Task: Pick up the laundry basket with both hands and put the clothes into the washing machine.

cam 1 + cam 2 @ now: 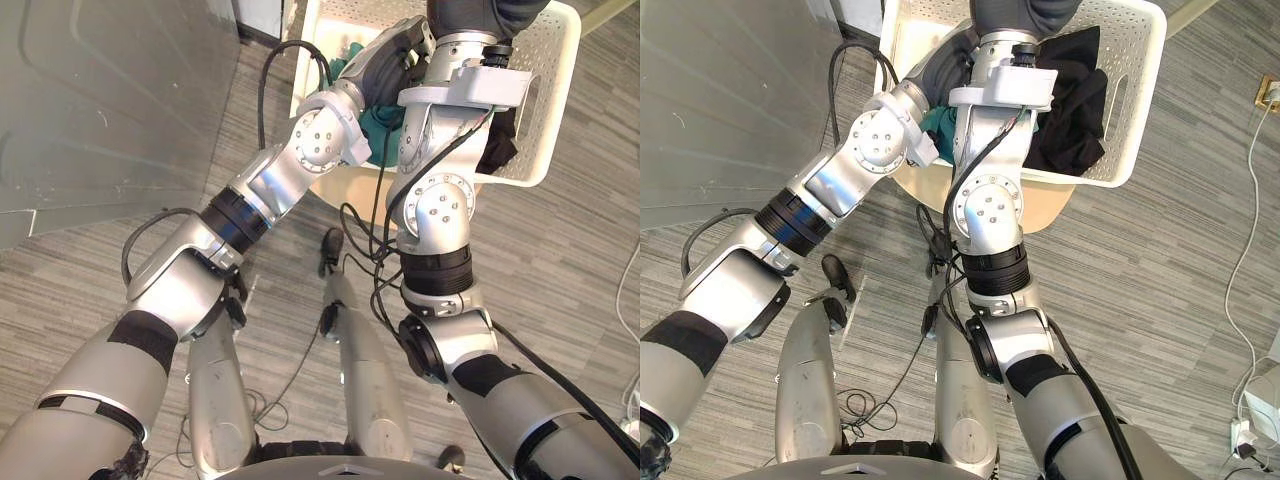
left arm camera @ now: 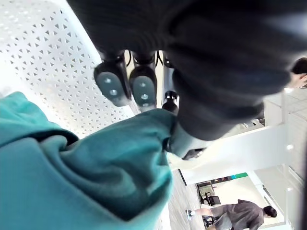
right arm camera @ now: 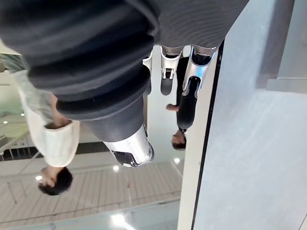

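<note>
Left robot hand (image 1: pixel 385 62) is down inside the laundry basket (image 1: pixel 1132 90). Its dark fingertips (image 2: pixel 143 88) are close to the perforated white wall and the thumb is against the teal garment (image 2: pixel 86 182); grip or no grip, I cannot tell. Right robot hand (image 3: pixel 188 91) is up by the basket's far side, fingers hanging loose, holding nothing. A black garment (image 1: pixel 1072 100) lies in the basket too, above the grey plank floor (image 1: pixel 1180 300).
</note>
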Controlling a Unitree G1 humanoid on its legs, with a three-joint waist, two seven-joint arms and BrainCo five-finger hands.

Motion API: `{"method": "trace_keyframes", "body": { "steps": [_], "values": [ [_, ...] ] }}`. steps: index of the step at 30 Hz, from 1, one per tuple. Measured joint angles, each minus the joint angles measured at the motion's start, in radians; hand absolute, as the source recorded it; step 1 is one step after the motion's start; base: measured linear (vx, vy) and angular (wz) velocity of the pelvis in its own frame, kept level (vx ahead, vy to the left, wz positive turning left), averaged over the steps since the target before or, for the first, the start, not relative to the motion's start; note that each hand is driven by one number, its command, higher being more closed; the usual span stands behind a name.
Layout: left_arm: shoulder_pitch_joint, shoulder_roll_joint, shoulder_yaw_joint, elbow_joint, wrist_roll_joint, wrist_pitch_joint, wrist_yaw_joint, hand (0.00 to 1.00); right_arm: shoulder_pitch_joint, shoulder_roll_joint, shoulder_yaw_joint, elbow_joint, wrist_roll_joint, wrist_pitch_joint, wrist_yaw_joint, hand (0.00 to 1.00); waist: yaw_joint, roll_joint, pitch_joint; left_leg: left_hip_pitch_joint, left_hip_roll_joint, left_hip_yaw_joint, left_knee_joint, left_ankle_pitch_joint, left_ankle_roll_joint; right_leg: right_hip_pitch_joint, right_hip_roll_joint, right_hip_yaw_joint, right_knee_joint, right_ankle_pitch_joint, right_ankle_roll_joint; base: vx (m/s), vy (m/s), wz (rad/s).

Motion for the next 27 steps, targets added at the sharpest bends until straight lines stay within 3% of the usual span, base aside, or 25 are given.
{"method": "trace_keyframes", "body": {
  "steps": [6,14,17,27],
  "values": [
    [0.030,0.000,0.008,-0.020,0.019,-0.002,0.024,1.00,0.012,-0.024,-0.005,0.000,-0.004,-0.007,0.005,1.00,0.015,0.010,-0.005,0.001,0.000,-0.001,0.000,0.001,-0.001,0.000,-0.001,-0.002,0.003,-0.001,-0.001,0.00,0.000,0.00],
    [0.040,-0.013,0.096,-0.022,0.009,-0.003,0.083,1.00,0.012,-0.059,-0.007,-0.002,-0.006,-0.018,0.007,1.00,0.023,0.019,-0.004,0.036,-0.004,-0.001,-0.006,0.002,-0.001,0.030,-0.004,-0.004,0.009,-0.008,-0.003,0.00,0.000,0.00],
    [0.040,-0.013,0.120,-0.037,-0.027,-0.012,0.100,1.00,0.017,-0.062,-0.008,-0.028,-0.011,-0.020,0.007,1.00,0.026,0.035,-0.010,0.066,-0.011,0.002,-0.018,0.004,-0.002,0.048,-0.011,-0.006,0.023,-0.023,-0.003,-0.01,-0.016,0.03],
    [0.016,-0.020,0.204,-0.065,-0.130,-0.021,0.142,1.00,0.103,-0.094,-0.021,-0.035,-0.045,-0.017,0.007,1.00,0.026,0.044,-0.012,0.151,-0.021,0.001,-0.037,0.005,-0.004,0.107,-0.024,-0.014,0.071,-0.060,-0.002,0.00,-0.013,0.02]
  ]
}}
